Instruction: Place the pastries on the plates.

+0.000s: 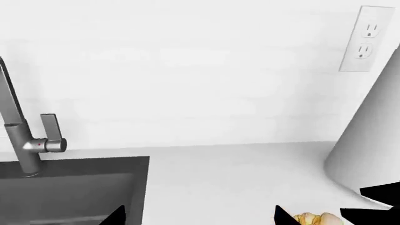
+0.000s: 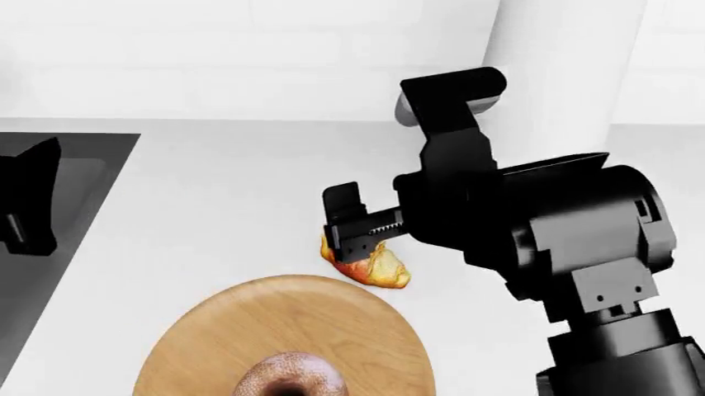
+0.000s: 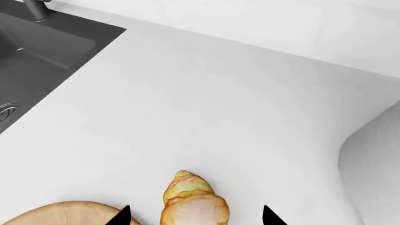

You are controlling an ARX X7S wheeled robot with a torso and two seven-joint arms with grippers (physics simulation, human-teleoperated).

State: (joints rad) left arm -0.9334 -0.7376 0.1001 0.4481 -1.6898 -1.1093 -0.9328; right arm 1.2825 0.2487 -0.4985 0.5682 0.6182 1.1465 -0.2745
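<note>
In the head view the golden-orange ridged croissant (image 2: pixel 375 266) lay on the white surface (image 2: pixel 220 190) at the centre of the frame, just beyond the rim of the light tan round wooden plate (image 2: pixel 220 338) at the lower centre. The round pinkish-brown speckled doughnut (image 2: pixel 290 375) sat on that plate at the bottom edge. The black right gripper (image 2: pixel 350 233) hung directly over the croissant, its fingers spread to either side of the pastry and not closed on it, as the right wrist view showed. The left gripper (image 2: pixel 28 206) was at the left edge over the dark grey sink (image 2: pixel 78 177); it was open, as the left wrist view showed.
</note>
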